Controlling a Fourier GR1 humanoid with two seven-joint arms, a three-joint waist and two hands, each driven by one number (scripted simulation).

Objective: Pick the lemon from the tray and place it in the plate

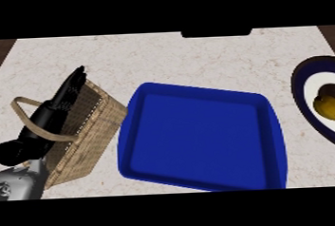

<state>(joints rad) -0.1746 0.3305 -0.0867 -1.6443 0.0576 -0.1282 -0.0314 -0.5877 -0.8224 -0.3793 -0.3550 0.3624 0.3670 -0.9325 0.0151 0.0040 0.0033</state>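
The yellow lemon (330,107) lies on the brown centre and white ring of a dark-blue-rimmed plate (300,83) at the right edge of the head view. The blue tray (199,135) sits in the middle of the counter with nothing in it. My left hand (48,117) is at the left, over the wicker basket, its fingers straight and pointing up and away. No right hand shows in the view.
A wicker basket (94,123) with a looped handle stands left of the tray, partly under my left forearm. The pale stone counter (196,56) stretches behind the tray; its dark edge shows at the far left and right corners.
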